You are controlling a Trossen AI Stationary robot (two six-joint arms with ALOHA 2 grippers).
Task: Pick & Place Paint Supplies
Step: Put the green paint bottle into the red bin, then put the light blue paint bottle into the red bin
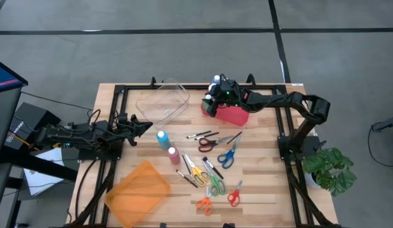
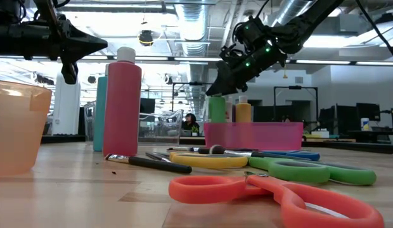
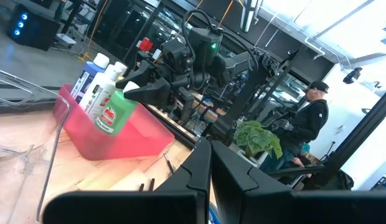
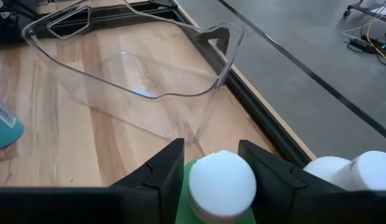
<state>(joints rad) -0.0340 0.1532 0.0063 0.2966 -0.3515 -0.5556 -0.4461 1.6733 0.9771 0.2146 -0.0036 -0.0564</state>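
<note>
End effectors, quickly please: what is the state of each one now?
Left end effector: closed, empty, waiting above the table's left side.
Right end effector: fingers on either side of the green paint bottle at the pink bin; grip or release cannot be told.

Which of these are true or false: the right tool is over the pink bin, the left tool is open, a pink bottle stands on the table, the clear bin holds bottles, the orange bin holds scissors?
1. The right tool is over the pink bin, straddling a green bottle. True.
2. The left tool is open. False: it is shut, holding nothing.
3. A pink bottle stands on the table. True, beside a teal bottle.
4. The clear bin holds bottles. False: none show in it.
5. The orange bin holds scissors. False: the scissors lie on the table.
</note>
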